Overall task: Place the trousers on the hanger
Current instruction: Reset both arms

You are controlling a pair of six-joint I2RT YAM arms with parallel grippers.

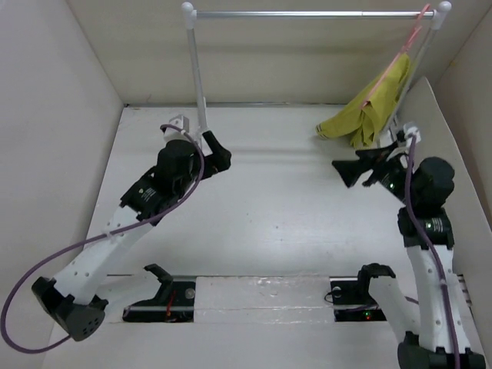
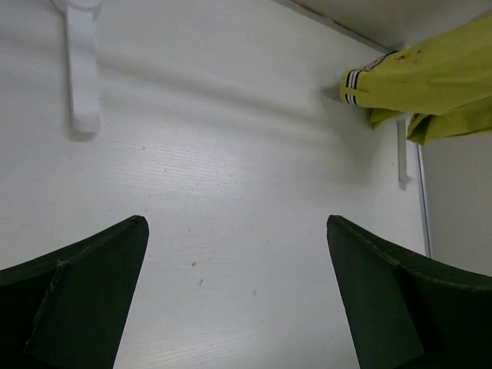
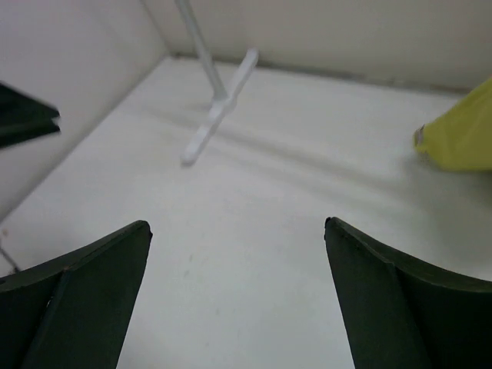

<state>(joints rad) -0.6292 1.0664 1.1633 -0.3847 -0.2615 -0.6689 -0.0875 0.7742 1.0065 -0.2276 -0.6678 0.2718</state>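
My right tool (image 1: 355, 165) and left tool (image 1: 217, 151) both gape apart, holding nothing. Just beyond the right one, the trousers (image 1: 378, 108) drape unevenly over the hanger (image 1: 413, 32); their lopsided weight, or my bump, could slide them off.

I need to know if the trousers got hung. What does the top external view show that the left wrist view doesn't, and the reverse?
Only the top view shows the pink hanger on the silver rail, carrying the trousers, and the right pincer open nearby. Only the left wrist view clearly makes out the striped waistband. Both show the yellow trousers, the white table and the open, empty left pincer.
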